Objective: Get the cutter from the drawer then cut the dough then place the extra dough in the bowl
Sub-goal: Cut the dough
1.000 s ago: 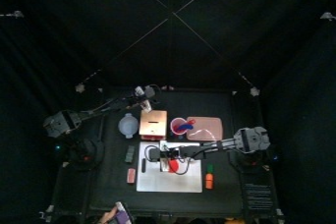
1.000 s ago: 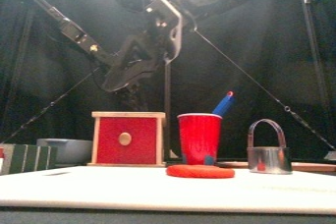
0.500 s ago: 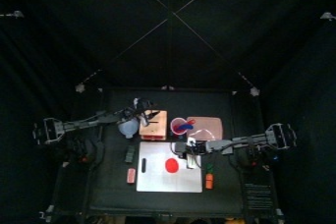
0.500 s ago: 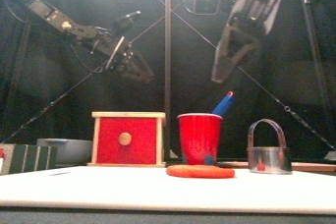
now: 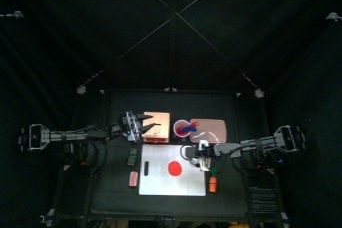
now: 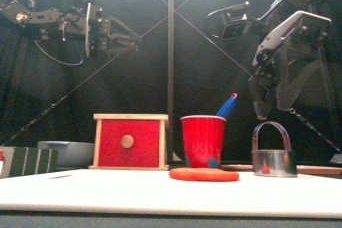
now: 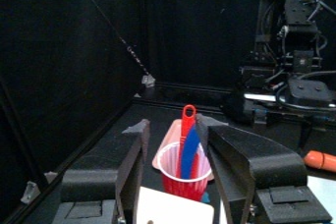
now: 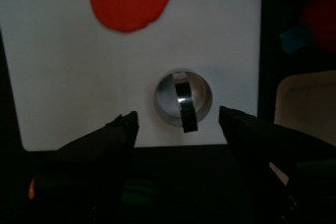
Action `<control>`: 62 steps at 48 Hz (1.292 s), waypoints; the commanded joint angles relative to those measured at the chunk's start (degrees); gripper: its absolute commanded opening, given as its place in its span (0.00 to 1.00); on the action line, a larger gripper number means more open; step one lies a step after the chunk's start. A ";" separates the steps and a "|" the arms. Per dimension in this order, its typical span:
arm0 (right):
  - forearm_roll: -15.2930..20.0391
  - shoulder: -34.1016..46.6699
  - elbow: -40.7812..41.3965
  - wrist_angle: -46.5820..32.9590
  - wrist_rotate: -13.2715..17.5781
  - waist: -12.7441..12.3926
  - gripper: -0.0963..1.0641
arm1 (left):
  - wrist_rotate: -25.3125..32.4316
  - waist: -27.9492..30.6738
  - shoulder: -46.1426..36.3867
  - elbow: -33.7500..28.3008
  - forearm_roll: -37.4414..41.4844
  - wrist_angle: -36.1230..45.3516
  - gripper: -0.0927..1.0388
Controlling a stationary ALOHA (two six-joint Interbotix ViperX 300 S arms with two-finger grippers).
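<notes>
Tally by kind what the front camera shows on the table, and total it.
Containers: 3 (wooden box, red cup, bowl)
Cutting tools: 2 (cutter, blue knife)
Dough: 1 (red dough disc)
Boards: 1 (white cutting board)
Toy foods: 1 (sushi roll)
Total: 8

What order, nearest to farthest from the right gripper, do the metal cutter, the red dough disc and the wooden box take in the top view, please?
1. Metal cutter, on the white board's right part, right by the right gripper.
2. Red dough disc, at the board's middle, left of the gripper.
3. Wooden box, behind the board, toward the back left.
</notes>
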 commanded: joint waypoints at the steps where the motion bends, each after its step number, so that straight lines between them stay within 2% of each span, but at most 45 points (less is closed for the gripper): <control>1: -2.90 -0.79 0.26 -0.35 -0.09 -0.18 0.91 | 0.09 -0.53 -0.18 -0.18 -0.97 -0.79 0.80; 10: -5.36 0.97 0.53 -3.60 0.26 -0.26 0.90 | 0.09 -0.53 -0.18 0.53 -1.41 -1.05 0.80; 31: -5.27 3.87 0.18 -5.01 0.62 0.79 0.88 | 0.09 -0.53 -0.18 2.46 -3.43 -1.05 0.80; 36: -5.54 3.78 0.26 -4.75 0.44 0.79 0.79 | 0.09 -0.53 -0.18 2.72 -3.78 -1.14 0.80; 42: -5.54 3.87 0.09 -4.75 0.00 0.88 0.61 | 0.09 -0.44 -0.18 2.99 -3.87 -1.23 0.80; 49: -5.63 3.60 -0.62 -4.66 0.35 1.41 0.46 | 0.09 -0.44 -0.18 3.16 -3.87 -1.23 0.80; 53: -4.92 3.52 -2.11 -3.87 1.05 1.58 0.42 | 0.09 -0.44 -0.18 3.08 -3.87 -1.23 0.79; 62: -1.23 4.83 -10.63 1.67 1.32 1.76 0.42 | 0.18 -0.53 -0.18 3.34 -3.78 -1.23 0.79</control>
